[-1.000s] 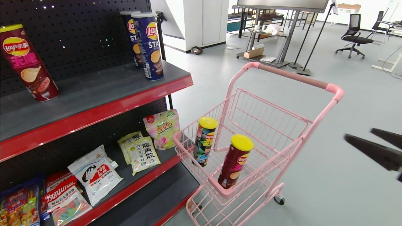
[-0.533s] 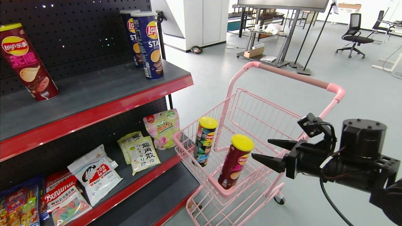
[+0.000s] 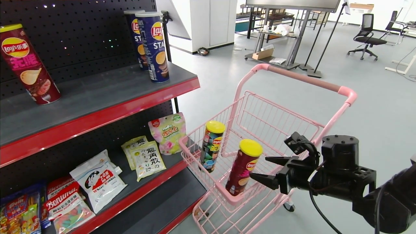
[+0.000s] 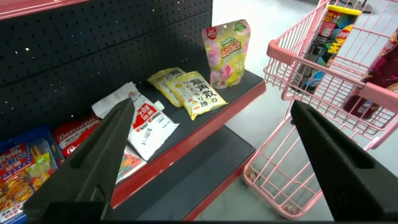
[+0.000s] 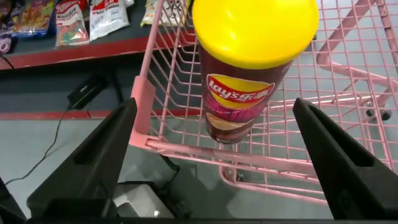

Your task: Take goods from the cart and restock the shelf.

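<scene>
A pink cart [image 3: 344,91] stands right of the shelf and holds two yellow-lidded chip cans. The maroon can [image 3: 243,170] is nearer me; the dark multicoloured can [image 3: 211,148] stands behind it. My right gripper [image 3: 259,168] is open, level with the maroon can's upper half and just right of it, its fingers reaching over the cart's side rim. In the right wrist view the maroon can [image 5: 245,68] sits between the spread fingers of that gripper [image 5: 214,109], farther out. My left gripper [image 4: 211,106] is open with nothing in it, facing the lower shelf [image 4: 205,134].
The upper shelf [image 3: 97,94] carries a maroon can [image 3: 29,65] at the left and two blue cans [image 3: 152,45] at the right, with bare board between. Snack bags [image 3: 97,180] lie on the lower shelf. Open grey floor lies right of the cart; stands and a chair [image 3: 367,37] are far behind.
My right arm has come in from the right edge toward the cart, and its open gripper now sits close beside the maroon can. The cans and the cart have not moved.
</scene>
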